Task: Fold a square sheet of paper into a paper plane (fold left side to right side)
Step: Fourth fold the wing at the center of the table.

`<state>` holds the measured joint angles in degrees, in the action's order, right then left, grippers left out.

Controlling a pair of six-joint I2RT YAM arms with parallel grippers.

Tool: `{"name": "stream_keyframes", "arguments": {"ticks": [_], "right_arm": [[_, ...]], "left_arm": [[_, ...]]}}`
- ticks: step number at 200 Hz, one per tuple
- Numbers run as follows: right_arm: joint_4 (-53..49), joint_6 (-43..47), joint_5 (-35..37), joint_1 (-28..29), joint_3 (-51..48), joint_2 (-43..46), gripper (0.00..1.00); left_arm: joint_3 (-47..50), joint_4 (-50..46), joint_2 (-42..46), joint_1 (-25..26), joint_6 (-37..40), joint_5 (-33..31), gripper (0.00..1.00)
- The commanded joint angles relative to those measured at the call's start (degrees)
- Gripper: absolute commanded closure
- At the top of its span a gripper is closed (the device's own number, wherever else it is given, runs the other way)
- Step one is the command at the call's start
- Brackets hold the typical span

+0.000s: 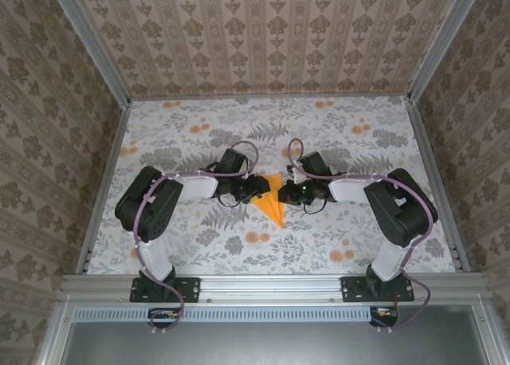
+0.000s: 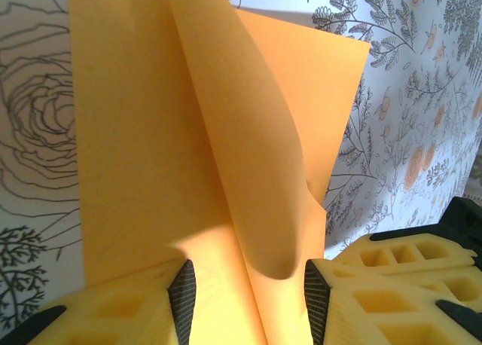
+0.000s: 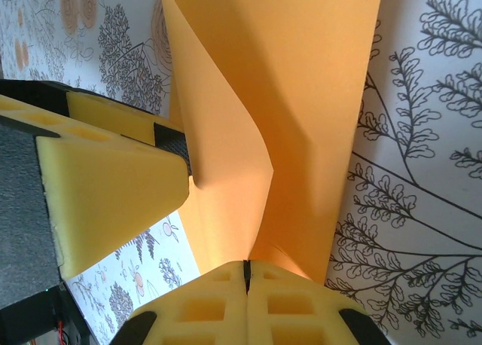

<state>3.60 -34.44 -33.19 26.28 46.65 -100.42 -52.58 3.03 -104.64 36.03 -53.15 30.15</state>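
At the middle of the flower-printed table (image 1: 199, 142), the two arms meet almost tip to tip over the sheet of paper (image 1: 273, 204). From above it reads as a bright orange wedge narrowing to a point toward the arms' bases. The left gripper (image 1: 256, 188) comes in from the left and the right gripper (image 1: 287, 191) from the right, with the paper between and under them. In the left wrist view the left gripper (image 2: 248, 307) is partly open. Its yellow foam fingers (image 2: 128, 311) rest on the sheet (image 2: 135, 134), and a raised flap curls up between the two black pads, gripped by neither. In the right wrist view the right gripper (image 3: 246, 300) is pressed together — its blocks meet at a thin seam, pinching the lower edge of the paper (image 3: 301, 74), which rises from there in a curved fold. One left-gripper finger (image 3: 113, 187) sits just beside that fold.
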Motion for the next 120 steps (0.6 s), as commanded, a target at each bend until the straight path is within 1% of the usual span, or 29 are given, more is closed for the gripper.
{"name": "stream_keyframes", "arguments": {"ticks": [1,26,120], "right_arm": [[-1.94,1.02,1.21,-0.20,-0.84,1.90,1.00],[-3.35,1.55,3.45,-0.27,-1.04,2.60,1.00],[-5.56,2.79,3.82,-0.27,0.54,0.05,1.00]], "left_arm": [[0.50,-3.86,-1.65,-0.08,1.09,-2.15,0.54],[0.38,-4.09,-1.97,-0.08,1.03,-2.29,0.54],[0.10,-4.54,-1.75,-0.08,1.38,-2.25,0.53]]}}
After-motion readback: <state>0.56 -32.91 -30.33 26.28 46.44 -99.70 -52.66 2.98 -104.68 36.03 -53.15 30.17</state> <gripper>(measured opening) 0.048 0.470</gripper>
